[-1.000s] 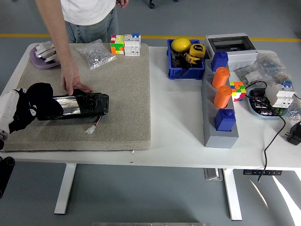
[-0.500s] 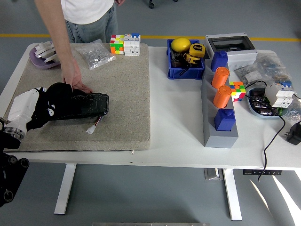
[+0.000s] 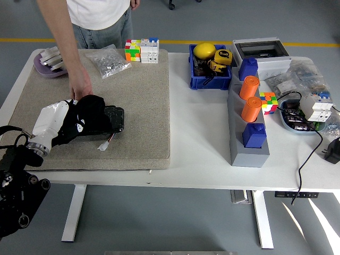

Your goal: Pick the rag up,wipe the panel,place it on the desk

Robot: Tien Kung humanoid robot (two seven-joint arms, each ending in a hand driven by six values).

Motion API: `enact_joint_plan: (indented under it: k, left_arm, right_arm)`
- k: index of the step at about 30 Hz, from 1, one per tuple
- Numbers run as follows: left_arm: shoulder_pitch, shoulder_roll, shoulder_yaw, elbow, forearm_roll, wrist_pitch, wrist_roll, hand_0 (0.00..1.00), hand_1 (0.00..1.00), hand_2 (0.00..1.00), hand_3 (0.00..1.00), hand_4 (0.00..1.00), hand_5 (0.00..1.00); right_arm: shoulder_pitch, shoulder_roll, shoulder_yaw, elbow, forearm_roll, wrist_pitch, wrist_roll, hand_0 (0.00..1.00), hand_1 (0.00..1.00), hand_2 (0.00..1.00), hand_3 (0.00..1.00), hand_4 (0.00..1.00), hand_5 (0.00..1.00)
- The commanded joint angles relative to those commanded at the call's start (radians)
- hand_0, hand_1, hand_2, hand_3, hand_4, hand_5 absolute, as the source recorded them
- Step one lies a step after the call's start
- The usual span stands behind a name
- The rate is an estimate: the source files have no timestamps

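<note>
Reaching in from the lower left, the robot's left hand [image 3: 79, 119] presses a black rag [image 3: 89, 114] onto a dark panel [image 3: 109, 123] lying on a beige mat [image 3: 138, 95] that covers the left part of the white table [image 3: 202, 159]. The rag hides the fingers, so whether they grip it cannot be told. A person standing at the far side rests one hand [image 3: 79, 87] on the panel's far edge, just beside the rag. Behind them on the mat lie a clear bag of small metal parts [image 3: 109, 61] and a purple dish [image 3: 45, 68] holding white pieces. Right of the mat, a blue bin [image 3: 210, 79] holds a yellow ball [image 3: 204, 51] and a yellow tape measure [image 3: 222, 57]. A long grey tray [image 3: 248, 151] carries two orange cylinders [image 3: 248, 87] and two blue blocks [image 3: 254, 135] in a row. A grey box [image 3: 260, 50] stands behind it. Near the right edge, a blue bowl [image 3: 295, 125] holds dark bits and wires.
</note>
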Motion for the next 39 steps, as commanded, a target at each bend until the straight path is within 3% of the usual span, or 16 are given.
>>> enact_joint_plan:
  k: [4, 14, 19, 32, 39]
  left_arm:
    - [-0.025, -0.014, 0.032, -0.001, 0.005, -0.001, 0.002, 0.267, 0.130, 0.626, 0.364, 0.002, 0.002]
    - [-0.057, -0.015, 0.146, -0.016, 0.008, 0.000, 0.008, 0.264, 0.130, 0.624, 0.365, 0.002, 0.002]
    - [-0.063, -0.018, 0.168, -0.040, 0.017, 0.001, 0.013, 0.264, 0.131, 0.623, 0.366, 0.002, 0.002]
    - [-0.057, -0.008, 0.115, -0.007, 0.030, 0.007, 0.007, 0.266, 0.131, 0.615, 0.368, 0.002, 0.002]
    - [-0.046, 0.015, 0.079, 0.019, 0.057, 0.011, 0.001, 0.279, 0.136, 0.609, 0.370, 0.002, 0.002]
  right_arm:
    - [0.004, 0.000, 0.001, 0.000, -0.002, 0.001, 0.001, 0.750, 0.664, 0.689, 0.582, 0.998, 0.490]
    - [0.007, 0.001, -0.001, 0.000, 0.005, 0.004, 0.003, 0.750, 0.664, 0.690, 0.582, 0.998, 0.491]
    - [0.007, 0.000, -0.003, 0.000, 0.006, 0.005, 0.003, 0.751, 0.664, 0.689, 0.582, 0.998, 0.492]
    - [0.002, 0.003, 0.002, 0.000, 0.005, 0.004, -0.003, 0.752, 0.663, 0.689, 0.583, 0.998, 0.493]
    - [0.001, 0.001, 0.009, 0.000, 0.000, 0.005, -0.001, 0.752, 0.664, 0.689, 0.583, 0.998, 0.494]
